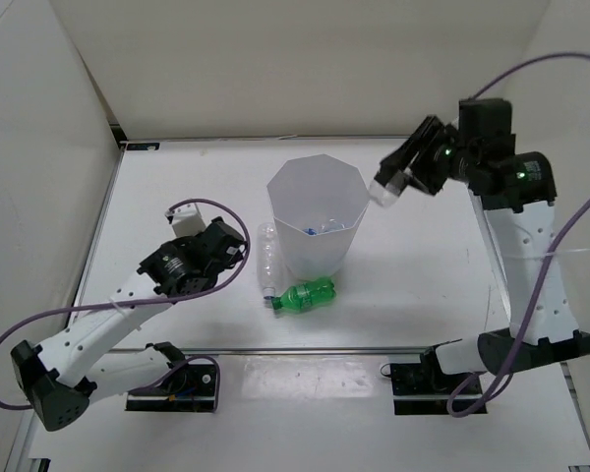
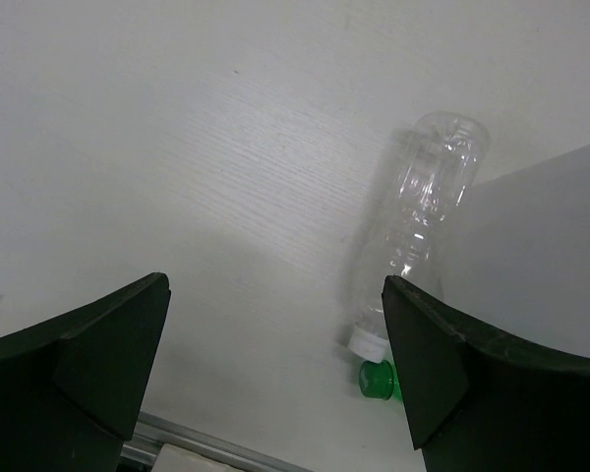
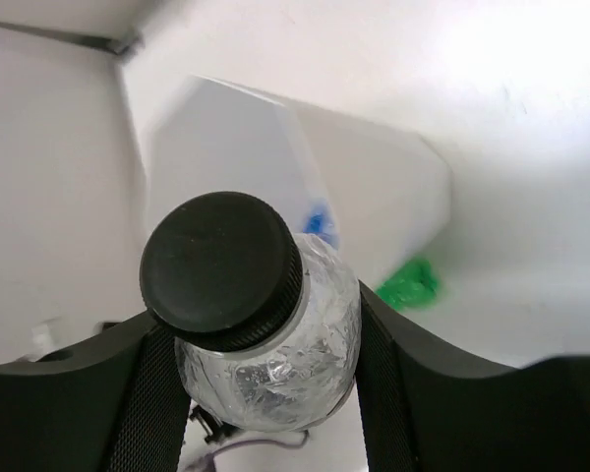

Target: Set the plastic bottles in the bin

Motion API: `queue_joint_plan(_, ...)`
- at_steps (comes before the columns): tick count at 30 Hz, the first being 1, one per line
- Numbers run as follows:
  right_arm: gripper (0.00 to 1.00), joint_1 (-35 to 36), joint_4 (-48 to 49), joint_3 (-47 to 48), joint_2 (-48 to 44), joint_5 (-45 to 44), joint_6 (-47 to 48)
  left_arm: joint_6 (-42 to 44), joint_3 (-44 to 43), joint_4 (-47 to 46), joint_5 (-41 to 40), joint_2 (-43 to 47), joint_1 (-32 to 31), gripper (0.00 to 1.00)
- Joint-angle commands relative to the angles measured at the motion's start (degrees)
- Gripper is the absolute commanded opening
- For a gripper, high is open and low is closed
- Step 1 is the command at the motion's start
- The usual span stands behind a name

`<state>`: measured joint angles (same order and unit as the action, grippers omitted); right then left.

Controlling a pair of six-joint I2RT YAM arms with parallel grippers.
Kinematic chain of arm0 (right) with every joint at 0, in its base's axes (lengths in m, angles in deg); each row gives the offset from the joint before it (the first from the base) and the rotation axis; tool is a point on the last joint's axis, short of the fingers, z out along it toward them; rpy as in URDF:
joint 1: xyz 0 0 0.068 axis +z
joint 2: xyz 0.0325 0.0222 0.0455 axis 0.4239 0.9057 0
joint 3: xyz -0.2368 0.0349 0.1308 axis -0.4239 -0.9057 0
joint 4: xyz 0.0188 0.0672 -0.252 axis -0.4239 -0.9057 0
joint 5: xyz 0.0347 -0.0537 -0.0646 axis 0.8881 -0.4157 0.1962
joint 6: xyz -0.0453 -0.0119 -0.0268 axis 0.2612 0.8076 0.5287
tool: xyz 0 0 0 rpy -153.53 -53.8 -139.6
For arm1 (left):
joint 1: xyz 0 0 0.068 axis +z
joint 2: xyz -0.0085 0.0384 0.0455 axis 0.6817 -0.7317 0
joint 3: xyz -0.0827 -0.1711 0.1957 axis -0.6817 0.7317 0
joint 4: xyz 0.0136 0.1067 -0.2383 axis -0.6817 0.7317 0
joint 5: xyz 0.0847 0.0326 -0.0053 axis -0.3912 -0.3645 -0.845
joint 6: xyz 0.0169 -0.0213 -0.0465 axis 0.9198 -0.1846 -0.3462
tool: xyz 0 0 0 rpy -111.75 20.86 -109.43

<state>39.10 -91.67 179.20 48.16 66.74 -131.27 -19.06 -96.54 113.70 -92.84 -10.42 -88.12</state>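
The translucent white bin (image 1: 315, 254) stands mid-table with blue-labelled bottles (image 1: 324, 228) inside. My right gripper (image 1: 398, 177) is shut on a clear bottle with a black cap (image 3: 221, 265), held in the air just right of the bin's rim; the bin (image 3: 374, 187) lies below and beyond it. A clear white-capped bottle (image 1: 267, 258) lies against the bin's left side, and a green bottle (image 1: 305, 294) lies at its front. My left gripper (image 1: 228, 252) is open and empty, left of the clear bottle (image 2: 418, 221). The green bottle's cap (image 2: 377, 379) shows by the right finger.
White walls enclose the table at the left, back and right. A metal rail (image 1: 305, 349) runs along the table's near edge. Purple cables (image 1: 560, 59) loop from both arms.
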Motion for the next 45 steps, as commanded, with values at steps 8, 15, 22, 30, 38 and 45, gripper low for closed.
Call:
queue_joint_plan(8, 0.65, 11.73, -3.95, 28.94, 20.65, -10.07, 6.24, 12.49, 4.72, -16.1, 17.34, -7.57, 8.74, 1.0)
queue_joint_plan(15, 0.99, 12.35, -10.19, 28.34, 20.06, -9.98, 9.67, 17.51, 11.41, -31.31, 36.06, -8.44, 19.9, 1.0)
queue_joint_plan(22, 0.99, 7.52, -8.08, 14.45, 9.68, -5.77, 10.38, 23.4, 8.69, -37.91, 47.49, -17.31, 21.85, 1.0)
queue_joint_plan(30, 0.99, 6.38, -9.23, 11.45, 7.74, -2.78, 11.52, 26.91, 3.85, -41.43, 52.95, -30.24, 22.38, 1.0)
queue_joint_plan(38, 0.99, 4.44, -9.23, 8.91, 4.49, -2.77, 13.19, 26.38, 0.77, -41.43, 56.55, -37.54, 23.43, 0.9)
queue_joint_plan(45, 0.99, 1.54, -8.0, 5.12, 3.35, -1.63, 13.19, 25.86, 2.35, -41.43, 56.56, -35.26, 26.85, 0.73)
